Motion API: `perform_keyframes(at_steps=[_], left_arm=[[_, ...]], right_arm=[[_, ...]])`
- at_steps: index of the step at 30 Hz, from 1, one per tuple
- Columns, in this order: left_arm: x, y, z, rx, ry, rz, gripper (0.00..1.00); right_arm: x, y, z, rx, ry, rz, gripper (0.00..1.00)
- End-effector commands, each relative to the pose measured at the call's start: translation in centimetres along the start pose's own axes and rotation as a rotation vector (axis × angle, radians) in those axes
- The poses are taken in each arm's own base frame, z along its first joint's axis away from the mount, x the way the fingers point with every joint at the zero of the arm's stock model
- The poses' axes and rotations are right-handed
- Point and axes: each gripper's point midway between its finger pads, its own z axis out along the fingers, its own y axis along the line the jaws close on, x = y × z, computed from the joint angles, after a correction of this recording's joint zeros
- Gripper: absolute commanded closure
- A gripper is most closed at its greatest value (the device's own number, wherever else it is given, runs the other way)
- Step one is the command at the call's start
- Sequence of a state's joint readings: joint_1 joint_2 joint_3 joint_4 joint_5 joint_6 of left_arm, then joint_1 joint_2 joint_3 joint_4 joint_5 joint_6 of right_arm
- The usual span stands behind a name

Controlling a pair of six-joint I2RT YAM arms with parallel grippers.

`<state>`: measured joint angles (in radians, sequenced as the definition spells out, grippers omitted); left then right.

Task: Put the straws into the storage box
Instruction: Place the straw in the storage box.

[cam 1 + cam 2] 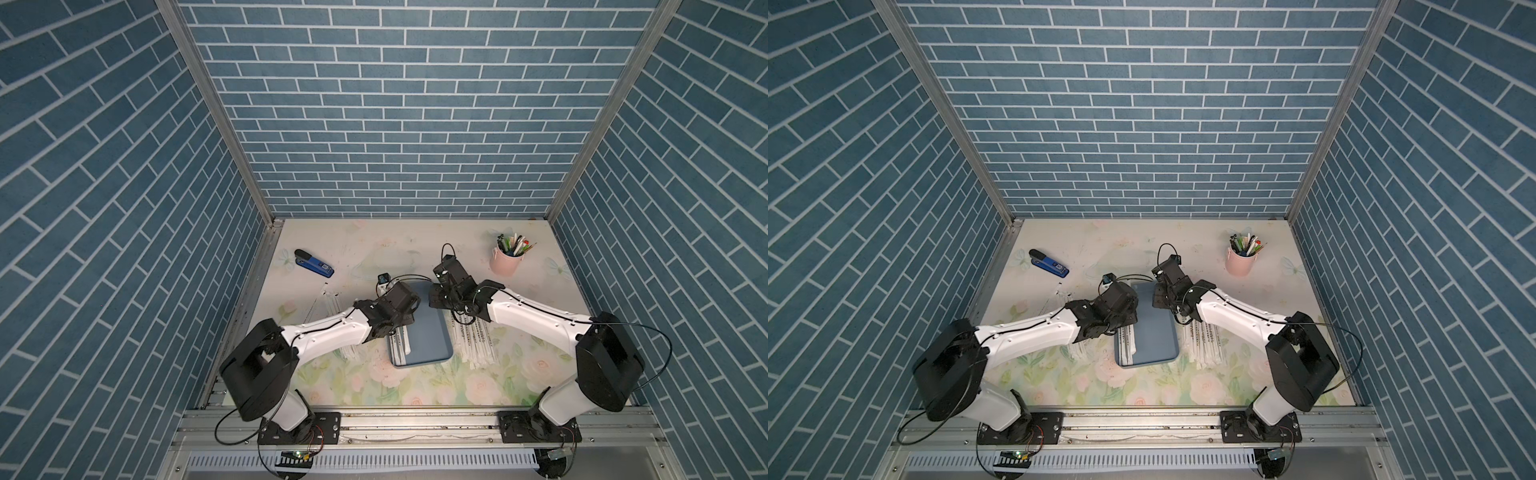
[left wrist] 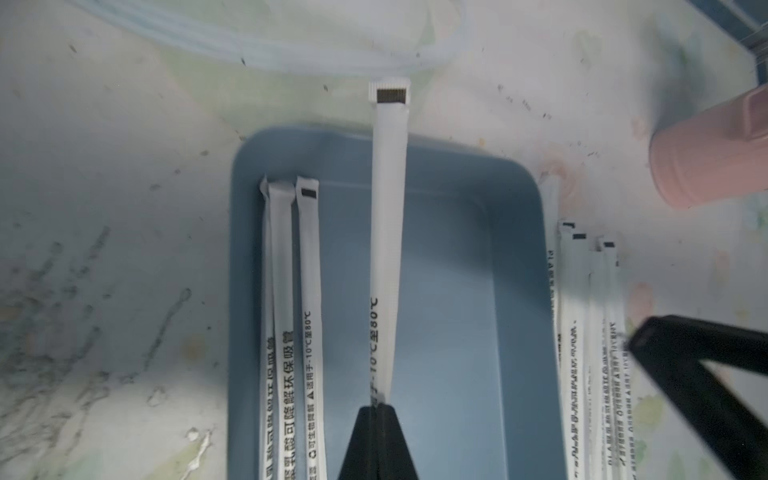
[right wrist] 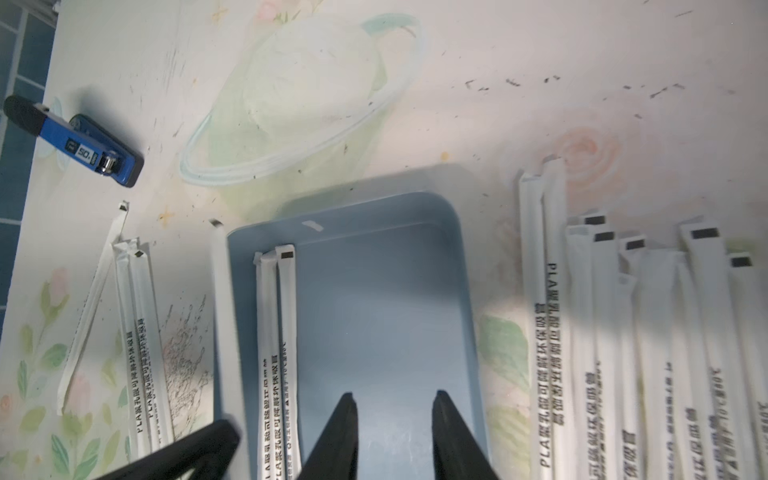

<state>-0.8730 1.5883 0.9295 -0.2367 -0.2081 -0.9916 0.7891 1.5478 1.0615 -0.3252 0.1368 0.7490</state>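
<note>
The straws [image 2: 386, 232] are long, flattened sticks in white paper sleeves. Each sleeve is crimped at the ends, with a small dark block near the tip and a row of dark print along its length. One is pinched at its printed stretch between the tapered black fingers [image 2: 361, 440] of the left gripper [image 2: 376, 415], which are clenched tight on it. It juts out over the storage box [image 2: 241, 249], its tip reaching past the far rim.

The box is a shallow tray of smooth blue-grey plastic with rounded corners and a low raised rim. It lies lengthwise between the two arms, mid-table. Three straws lie side by side inside it, against the wall on the left arm's side. The right gripper [image 3: 395, 432] hangs over the box with its two black fingers parted by a clear gap, grasping nothing.

Other straws lie on the scuffed, flower-printed table [image 1: 374, 245]. A dense overlapping fan sits just beside the box on the right arm's side, too tangled to count. A looser group on the left side is partly hidden under that arm.

Near the far edge, well apart, are one blue-and-black stapler [image 1: 313, 262] and one round pink cup [image 1: 505, 264] bristling with coloured pens [image 1: 514, 245].
</note>
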Motion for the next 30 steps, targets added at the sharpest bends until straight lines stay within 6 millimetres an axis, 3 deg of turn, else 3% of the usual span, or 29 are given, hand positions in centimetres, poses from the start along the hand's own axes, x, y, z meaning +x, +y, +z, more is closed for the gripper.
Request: perform_keyframes(at_steps=[1,10,30], left_arm=[[0.6,-0.9,1.5,-0.001,0.000,-0.011,1.00],[2.6,1.2,3.9,-0.085,0.046,0.046,1.00],[2.7,2.1,3.9,-0.126,0.049,0.079,1.00]], right_arm=[[0.2,-1.2,-0.5,0.033,-0.003,-0.040,0.68],[0.6,-1.3,-0.3,0.030,0.008,-0.038,0.68],[0.6,-0.6,0.3,0.005,0.021,-0.038,0.69]])
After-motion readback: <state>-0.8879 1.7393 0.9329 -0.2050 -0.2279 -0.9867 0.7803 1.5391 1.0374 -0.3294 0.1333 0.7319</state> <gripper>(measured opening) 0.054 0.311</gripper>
